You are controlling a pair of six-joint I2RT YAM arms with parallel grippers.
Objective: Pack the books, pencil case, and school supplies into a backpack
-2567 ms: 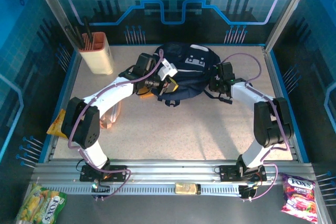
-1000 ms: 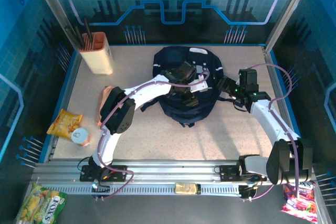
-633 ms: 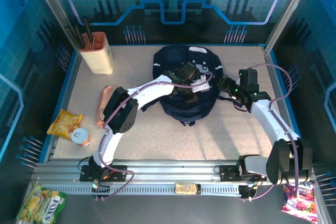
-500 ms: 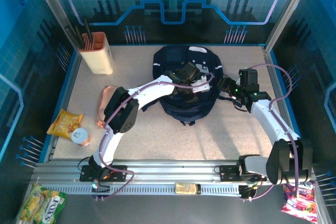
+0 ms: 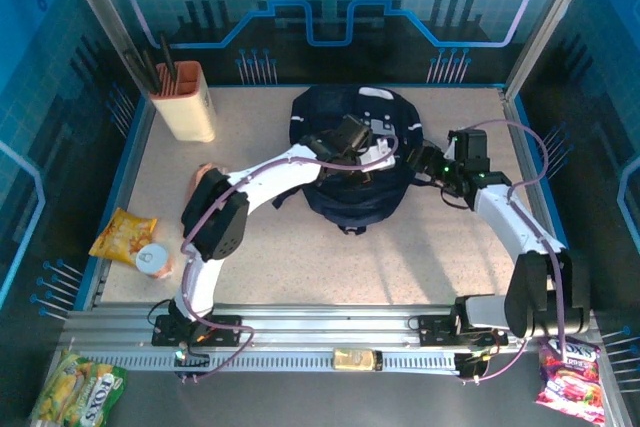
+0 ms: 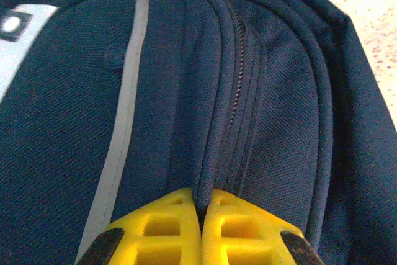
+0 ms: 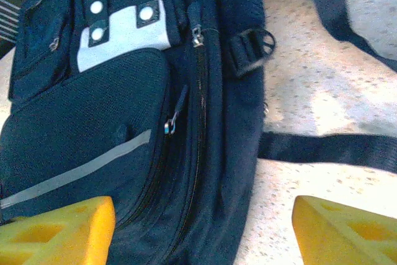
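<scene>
Backpack (image 5: 350, 187): navy, lying flat at the far middle of the table (image 5: 300, 257), pale stripe facing up.
Left claw (image 6: 201, 202): down on top of the bag, yellow fingers (image 6: 167, 224) pressed together — pinching a raised ridge of fabric beside the zip.
Right claw (image 7: 201, 218): spread wide at the bag's right side, one finger over the bag, the other over the tabletop, gripping nothing.
Straps (image 7: 322, 148): black, trailing on the tabletop beside it.
Far left corner: beige holder (image 5: 185, 102) with dark sticks.

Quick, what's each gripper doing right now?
Left gripper: closed, pinching a fold of the backpack.
Right gripper: open, holding nothing.
</scene>
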